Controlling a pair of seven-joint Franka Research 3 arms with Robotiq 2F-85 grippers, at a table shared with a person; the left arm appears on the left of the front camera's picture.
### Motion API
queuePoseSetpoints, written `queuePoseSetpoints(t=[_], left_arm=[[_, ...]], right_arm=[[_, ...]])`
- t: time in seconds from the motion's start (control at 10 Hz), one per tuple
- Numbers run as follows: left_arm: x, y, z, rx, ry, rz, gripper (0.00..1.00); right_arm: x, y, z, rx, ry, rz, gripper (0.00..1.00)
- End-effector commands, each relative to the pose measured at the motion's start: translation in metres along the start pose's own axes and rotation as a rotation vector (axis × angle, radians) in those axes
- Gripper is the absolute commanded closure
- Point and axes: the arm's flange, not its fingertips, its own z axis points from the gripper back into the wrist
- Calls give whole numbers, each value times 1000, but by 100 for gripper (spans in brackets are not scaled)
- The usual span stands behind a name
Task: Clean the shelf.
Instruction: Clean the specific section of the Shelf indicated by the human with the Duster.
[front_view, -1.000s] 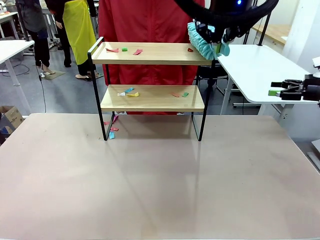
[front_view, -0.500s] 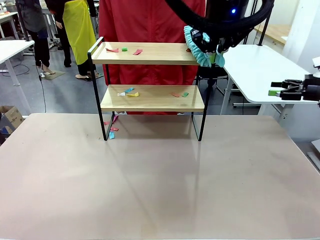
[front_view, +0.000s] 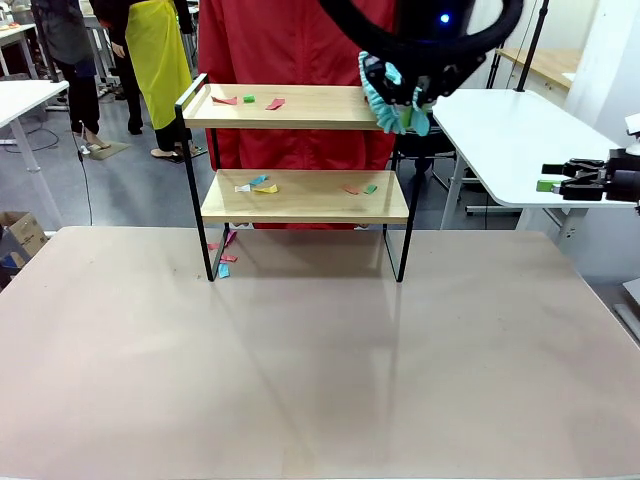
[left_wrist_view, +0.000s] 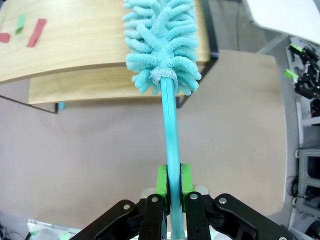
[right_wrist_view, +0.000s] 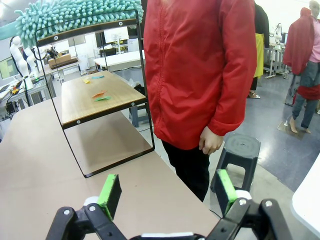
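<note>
Duster (left_wrist_view: 160, 45) in left gripper (left_wrist_view: 173, 179) lies on shelf (front_view: 300, 105) top board.

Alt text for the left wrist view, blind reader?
The left gripper is shut on the handle of a teal fluffy duster, whose head lies over one end of the shelf's top board. Red and green paper scraps lie at the board's other end; the brown table is below.

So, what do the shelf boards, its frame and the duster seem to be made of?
Shelf boards: light wood or wood-look laminate, matt, faint grain. Frame: thin black metal by its look, painted smooth. Duster: teal chenille-like microfibre strands, soft and fuzzy; its handle looks smooth plastic.
</note>
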Motion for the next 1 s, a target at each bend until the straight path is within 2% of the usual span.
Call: queuePoseSetpoints(t=[0.0, 0.7, 0.9], left_arm=[[11, 24, 11, 43, 31, -5, 87], [25, 91, 4, 197, 64, -9, 87], [30, 114, 3, 246, 82, -43, 87]], right_arm=[[8, 1, -1, -13, 11, -14, 0], [8, 1, -1, -13, 11, -14, 0], [8, 1, -1, -13, 11, -14, 0]])
